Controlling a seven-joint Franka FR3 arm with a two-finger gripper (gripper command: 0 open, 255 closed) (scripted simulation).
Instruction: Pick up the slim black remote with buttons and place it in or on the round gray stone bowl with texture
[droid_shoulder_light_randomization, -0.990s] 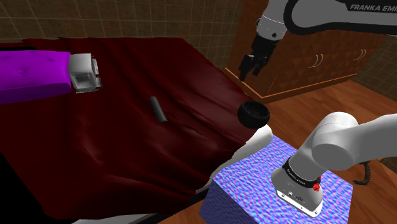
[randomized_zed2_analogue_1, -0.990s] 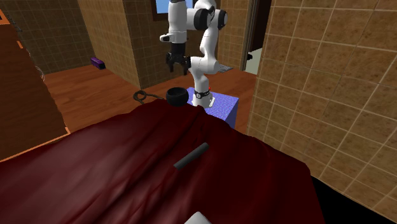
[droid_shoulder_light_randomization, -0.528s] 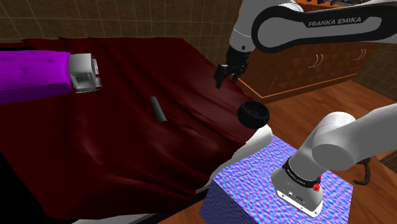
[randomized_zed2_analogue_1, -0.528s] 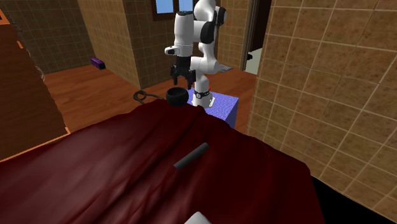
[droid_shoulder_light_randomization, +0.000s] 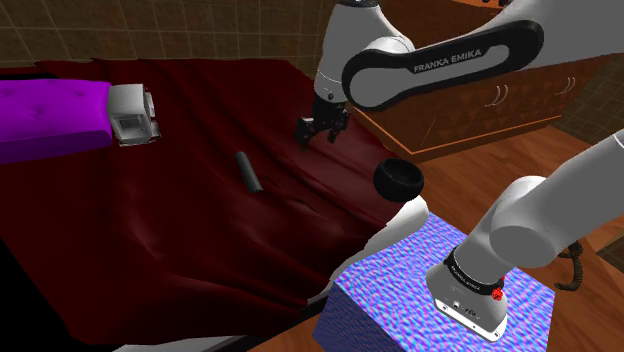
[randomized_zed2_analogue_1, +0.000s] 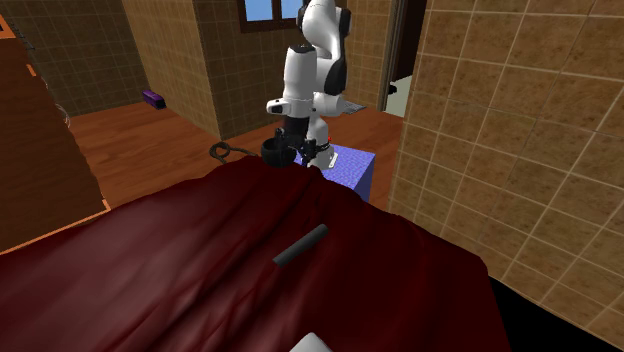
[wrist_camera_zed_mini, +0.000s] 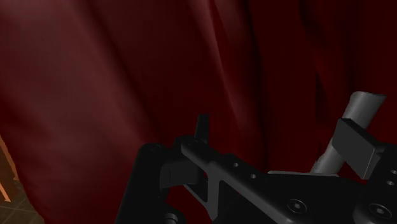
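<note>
Jaws hung released over the bed (droid_shoulder_light_randomization: 180, 250), between remote (droid_shoulder_light_randomization: 248, 172) and bowl (droid_shoulder_light_randomization: 398, 180), touching neither. The remote lay flat on the red cover, mid-bed, well apart from the bowl at the corner. It read as slim, stiff and light, perhaps slick-shelled; the buttons were too small to make out. The best pinch was across its narrow width, near the middle.

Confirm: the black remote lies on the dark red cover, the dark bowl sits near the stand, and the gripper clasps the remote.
Wrong on the grasp: the shoulder view shows the gripper empty above the cover, well apart from the remote. The rest stands.
</note>
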